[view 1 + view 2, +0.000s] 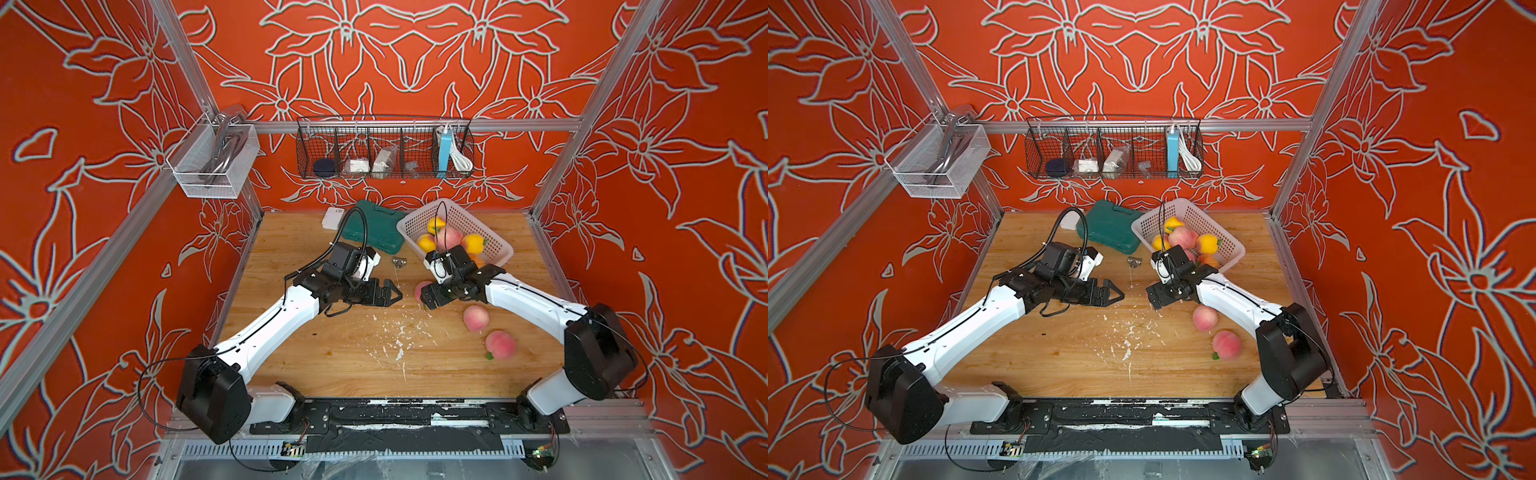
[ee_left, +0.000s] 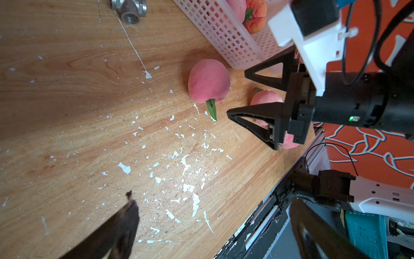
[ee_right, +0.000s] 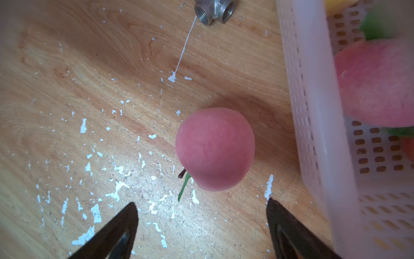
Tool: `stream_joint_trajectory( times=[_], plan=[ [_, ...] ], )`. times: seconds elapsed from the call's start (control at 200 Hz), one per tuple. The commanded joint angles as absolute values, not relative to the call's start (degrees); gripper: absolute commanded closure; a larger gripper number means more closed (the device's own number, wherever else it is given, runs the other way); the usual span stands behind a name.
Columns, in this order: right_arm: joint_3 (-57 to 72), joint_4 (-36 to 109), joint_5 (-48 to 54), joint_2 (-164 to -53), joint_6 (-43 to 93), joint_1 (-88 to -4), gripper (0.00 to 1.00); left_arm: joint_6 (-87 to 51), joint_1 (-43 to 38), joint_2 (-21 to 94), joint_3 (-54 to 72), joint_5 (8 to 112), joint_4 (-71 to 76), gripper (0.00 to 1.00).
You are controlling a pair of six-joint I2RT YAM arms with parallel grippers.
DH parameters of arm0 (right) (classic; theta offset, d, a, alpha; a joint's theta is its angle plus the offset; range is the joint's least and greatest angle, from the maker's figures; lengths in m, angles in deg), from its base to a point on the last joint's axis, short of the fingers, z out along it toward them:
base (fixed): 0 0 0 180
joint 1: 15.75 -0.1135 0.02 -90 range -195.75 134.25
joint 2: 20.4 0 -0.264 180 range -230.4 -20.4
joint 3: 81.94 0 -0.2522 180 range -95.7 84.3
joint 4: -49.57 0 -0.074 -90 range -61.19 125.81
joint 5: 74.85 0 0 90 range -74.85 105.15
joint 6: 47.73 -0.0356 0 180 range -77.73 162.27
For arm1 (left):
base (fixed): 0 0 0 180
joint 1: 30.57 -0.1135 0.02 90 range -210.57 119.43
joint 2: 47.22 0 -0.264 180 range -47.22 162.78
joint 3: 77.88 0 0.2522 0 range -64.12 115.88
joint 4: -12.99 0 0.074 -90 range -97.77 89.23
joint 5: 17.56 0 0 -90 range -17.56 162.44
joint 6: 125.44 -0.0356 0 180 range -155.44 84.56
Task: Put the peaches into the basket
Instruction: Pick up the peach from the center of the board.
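Nearest peach (image 1: 500, 344) and second peach (image 1: 476, 318) are lying on the tabletop (image 1: 332, 353), well short of the basket (image 1: 461, 216). Right hand (image 3: 201, 201) is hovering wide open and empty. Third peach (image 3: 215, 152) is sitting straight ahead of it, just beside the basket's side wall, stem end facing the hand. Left hand (image 1: 395, 293) is idling open, empty, farther from that peach.

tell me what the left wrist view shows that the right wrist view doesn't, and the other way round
Only the left wrist view: two more pink peaches on the table, partly hidden by the right gripper. Only the right wrist view: a yellow peach inside the basket. Both: the leafed pink peach beside the basket, the metal fitting, and the right gripper, open and empty.
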State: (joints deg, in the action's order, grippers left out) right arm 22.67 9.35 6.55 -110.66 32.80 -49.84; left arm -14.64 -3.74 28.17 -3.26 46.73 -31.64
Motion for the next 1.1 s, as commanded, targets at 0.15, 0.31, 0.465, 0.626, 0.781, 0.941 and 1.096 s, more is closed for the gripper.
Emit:
stream_joint_trajectory(
  times=[0.15,0.31,0.465,0.626,0.781,0.941,1.096],
  plan=[
    [18.6,10.1,8.2,-115.9,33.8,-50.2,0.08,-16.1,-4.8,29.5,-1.7,46.2,-31.5,0.01],
    [16.8,9.7,8.3,-119.2,34.7,-50.2,0.08,-16.8,-5.2,29.9,-1.7,46.1,-31.3,0.02],
    [15.2,9.3,8.1,-121.0,34.7,-50.2,0.08,-17.4,-5.5,30.9,-1.2,44.5,-31.3,0.01],
    [13.9,8.3,7.9,-122.3,34.8,-50.2,0.08,-17.6,-5.5,30.7,-0.6,44.4,-31.5,0.01],
    [13.4,7.9,7.6,-122.8,34.9,-50.2,0.08,-17.5,-5.6,30.7,-0.4,44.4,-31.5,0.01],
    [12.9,6.6,7.2,-123.5,35.1,-50.2,0.08,-17.4,-5.6,30.1,-0.6,44.3,-31.5,0.01],
    [13.1,6.5,7.1,-123.8,34.9,-50.2,0.08,-17.3,-5.7,29.9,-0.8,44.1,-31.4,0.01]
  ],
)
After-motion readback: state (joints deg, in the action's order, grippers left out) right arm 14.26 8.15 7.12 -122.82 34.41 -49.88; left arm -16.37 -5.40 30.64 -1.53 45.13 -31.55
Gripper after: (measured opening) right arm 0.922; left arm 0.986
